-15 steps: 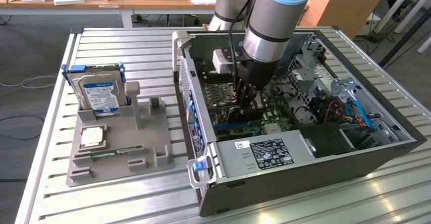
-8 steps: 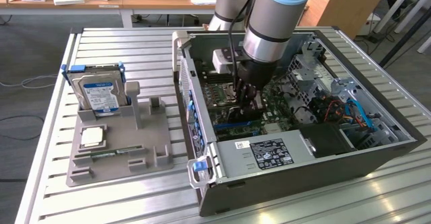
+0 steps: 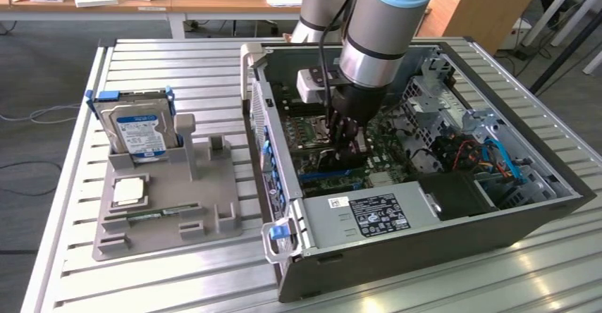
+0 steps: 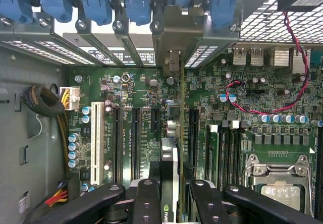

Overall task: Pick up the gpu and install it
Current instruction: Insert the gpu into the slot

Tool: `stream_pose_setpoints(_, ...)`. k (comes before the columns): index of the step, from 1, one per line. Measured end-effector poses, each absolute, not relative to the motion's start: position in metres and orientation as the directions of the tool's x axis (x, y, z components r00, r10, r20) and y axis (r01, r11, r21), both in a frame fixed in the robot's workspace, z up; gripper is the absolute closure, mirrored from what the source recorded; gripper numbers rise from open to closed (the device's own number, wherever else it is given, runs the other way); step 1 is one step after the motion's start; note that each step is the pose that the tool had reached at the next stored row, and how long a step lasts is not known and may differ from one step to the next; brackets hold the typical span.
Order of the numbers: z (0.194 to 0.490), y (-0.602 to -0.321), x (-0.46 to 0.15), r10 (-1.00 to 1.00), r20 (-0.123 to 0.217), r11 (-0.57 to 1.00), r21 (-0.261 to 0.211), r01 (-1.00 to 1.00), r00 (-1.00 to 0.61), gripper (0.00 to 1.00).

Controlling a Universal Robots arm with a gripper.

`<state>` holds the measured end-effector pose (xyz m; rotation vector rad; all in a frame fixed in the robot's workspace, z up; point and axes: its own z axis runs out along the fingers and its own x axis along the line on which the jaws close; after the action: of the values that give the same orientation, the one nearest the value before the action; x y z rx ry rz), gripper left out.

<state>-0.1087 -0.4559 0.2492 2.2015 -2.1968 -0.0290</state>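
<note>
The slatted metal surface (image 3: 160, 278) carries an open computer case (image 3: 395, 264), and the arm (image 3: 385, 24) reaches down into it. Inside, above the green motherboard (image 4: 237, 108), the end effector (image 4: 171, 196) is clenched on the gpu (image 4: 171, 153), with 1 finger on each face of the card. The gpu stands on edge between the fingers (image 4: 146, 199), among the long black slots, its metal end by the case's rear openings. Whether it sits in a slot cannot be told.
</note>
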Motion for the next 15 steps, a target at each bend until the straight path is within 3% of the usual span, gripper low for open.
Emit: stream_pose_setpoints(15,0.2481,-0.4559,-0.1087,-1.0,0.009,-0.002,0.035,-0.999,0.002,0.73)
